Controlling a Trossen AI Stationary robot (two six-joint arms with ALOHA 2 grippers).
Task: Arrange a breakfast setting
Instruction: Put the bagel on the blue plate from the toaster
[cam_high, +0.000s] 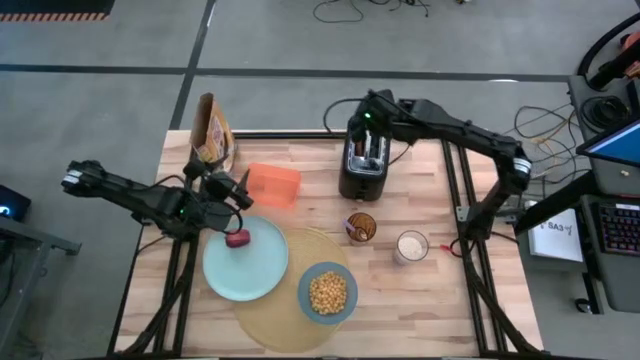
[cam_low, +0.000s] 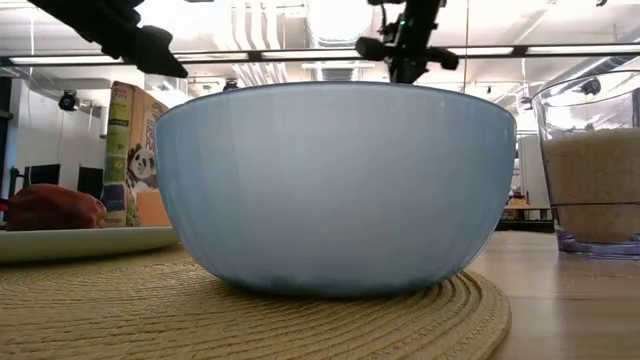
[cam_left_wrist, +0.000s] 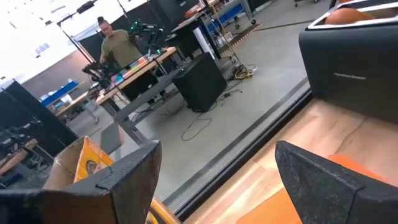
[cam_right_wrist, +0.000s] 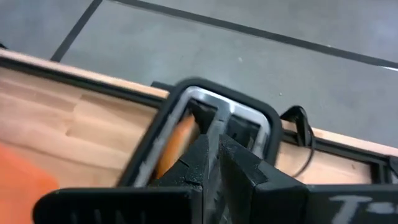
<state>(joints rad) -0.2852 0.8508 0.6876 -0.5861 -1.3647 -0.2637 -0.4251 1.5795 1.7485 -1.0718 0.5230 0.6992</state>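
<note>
From above, my right gripper (cam_high: 366, 140) is hanging over the toaster (cam_high: 362, 167) at the far middle of the worktop (cam_high: 440, 300), so I judge I am going for the bagel in its slots. My left gripper (cam_high: 236, 189) is waiting just far of the plate (cam_high: 245, 270), with the apple (cam_high: 237, 238) sitting on the plate's far edge. The bowl (cam_high: 327, 293) of cereal (cam_high: 328, 291) is resting on the placemat (cam_high: 280, 320), right of the plate. I am not seeing a spoon.

At table height, the bowl (cam_low: 335, 185) is filling the view on the placemat (cam_low: 250, 320), the apple (cam_low: 52, 208) lying on the plate (cam_low: 85, 242) at left.

From my left wrist, the fingers (cam_left_wrist: 323, 180) are standing spread, holding nothing, with the toaster (cam_left_wrist: 351, 78) beyond.

From my right wrist, my gripper (cam_right_wrist: 217, 163) is pressed together right above the toaster (cam_right_wrist: 205, 134), and something orange-tan, probably the bagel (cam_right_wrist: 173, 144), is showing in one slot.

Next, I reckon, I must spread these fingers, drop straight into the slot around the bagel, and pinch gently before lifting clear.
</note>
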